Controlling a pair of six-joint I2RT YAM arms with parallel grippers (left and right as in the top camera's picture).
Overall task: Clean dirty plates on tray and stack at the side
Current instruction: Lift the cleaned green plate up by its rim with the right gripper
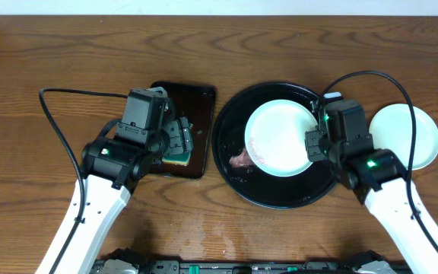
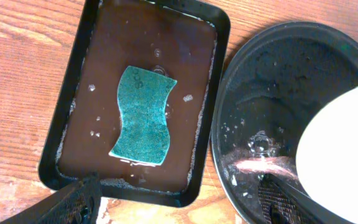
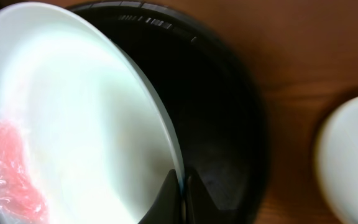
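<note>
Currently one mint-white plate [image 1: 278, 137], red smear [image 3: 11, 171] on it, sits tilted over the round black tray [image 1: 276, 192]. The right gripper [image 3: 182, 196] is clamped on its right rim. A second plate [image 1: 409, 135] lies just right of the tray. Left of the tray, the left gripper [image 2: 179, 200] hangs with jaws spread above a green sponge [image 2: 143, 117] in a wet rectangular tray [image 2: 73, 81].
</note>
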